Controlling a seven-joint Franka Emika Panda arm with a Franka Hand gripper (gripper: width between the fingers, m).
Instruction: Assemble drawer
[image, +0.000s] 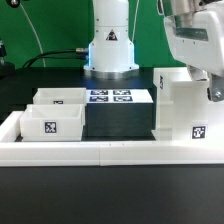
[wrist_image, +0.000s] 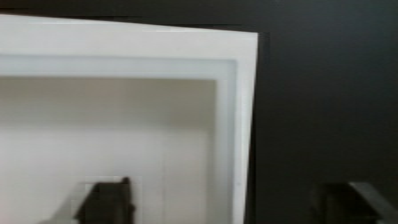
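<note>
The jaws stand open. Their two dark fingers sit on either side of one wall of the tall, boxy white plastic drawer shell, with a gap showing on each side of that wall, so nothing is gripped. The shell stands upright on the black counter at the exterior view's right, a black-and-white square tag on its near face, with the white robot arm reaching down over its top. At the exterior view's left, well apart from the shell, sit two small white open-top plastic trays. The rear tray is just behind the front tray; they may be touching, though I cannot tell. Between trays and shell lies the marker board. A low white wall borders the counter's near edge.
</note>
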